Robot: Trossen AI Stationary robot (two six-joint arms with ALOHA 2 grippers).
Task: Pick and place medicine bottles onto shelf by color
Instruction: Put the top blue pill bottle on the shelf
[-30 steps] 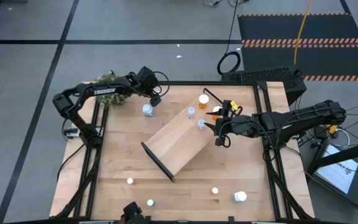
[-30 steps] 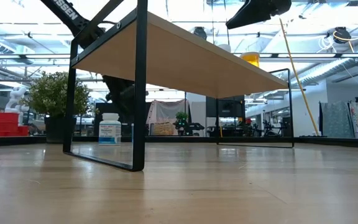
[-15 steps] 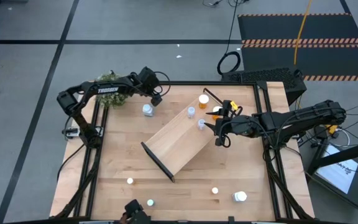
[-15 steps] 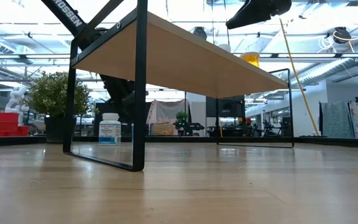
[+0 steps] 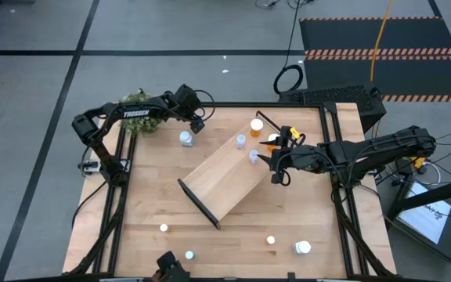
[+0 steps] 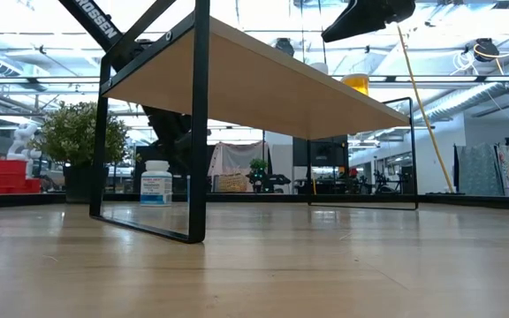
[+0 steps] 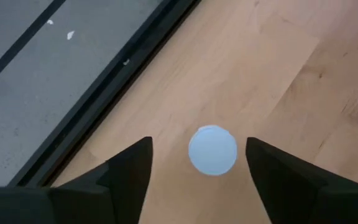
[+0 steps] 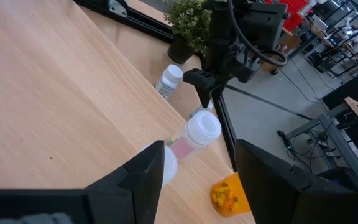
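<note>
Bottle (image 7: 212, 150) sits on the bench between the wide-open left gripper (image 7: 197, 171) fingers. Go straight down, keep it centred, then squeeze gently. Right gripper (image 8: 197, 168) waits, open and empty.

Pale wood, black metal, white caps

My table (image 5: 155, 196) is light wood with a fine darker grain, and the shelf (image 5: 225, 176) on it is the same pale wood, with thin black brackets (image 6: 197, 124) at its ends. The bottle (image 7: 212, 150) between my left fingers (image 7: 129, 171), which are dark, shows a pale blue-white cap. Before my right fingers (image 8: 145, 174), also dark, stands a pinkish bottle with a white cap (image 8: 197, 134); an orange bottle (image 8: 227, 194) is beside it. The plant (image 6: 76, 132) is green. The floor (image 5: 171, 31) is grey with black lines.
</note>
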